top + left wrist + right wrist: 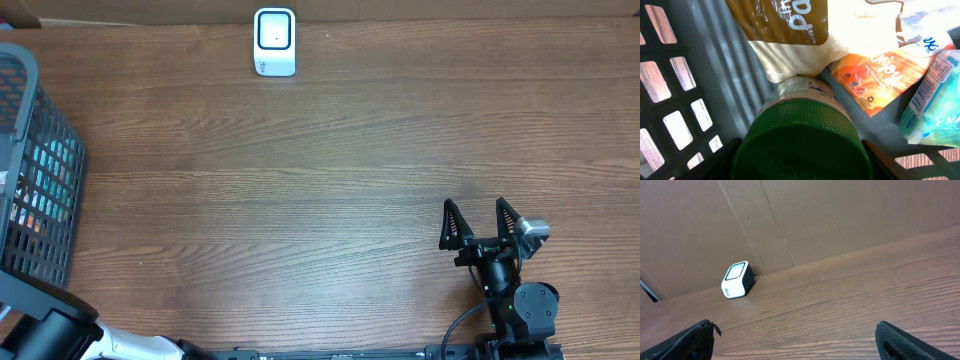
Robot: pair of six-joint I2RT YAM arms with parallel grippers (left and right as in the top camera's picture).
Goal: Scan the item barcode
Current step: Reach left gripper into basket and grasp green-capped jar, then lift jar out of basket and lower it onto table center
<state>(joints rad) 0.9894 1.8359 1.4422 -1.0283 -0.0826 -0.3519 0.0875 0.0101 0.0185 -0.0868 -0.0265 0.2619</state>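
While astride green-lidded jar [801, 120], left end effector [801, 156] grip unclear; right end effector [483, 222] wide; "pa" bag [785, 22].

This looks like a mock shop checkout set up in a robot lab. A small white barcode scanner with a dark window [274, 42] stands on the brown wood-grain table [300, 200], far ahead and left of the right claw [474, 203]. Well off to that claw's left sits a black plastic mesh shopping basket [45, 150] holding packaged groceries: an orange printed packet [875, 80], a brown-and-cream pouch [785, 22] and a green-lidded jar [800, 145]. Plain brown cardboard sheets [815, 215] wall off the table's far edge.
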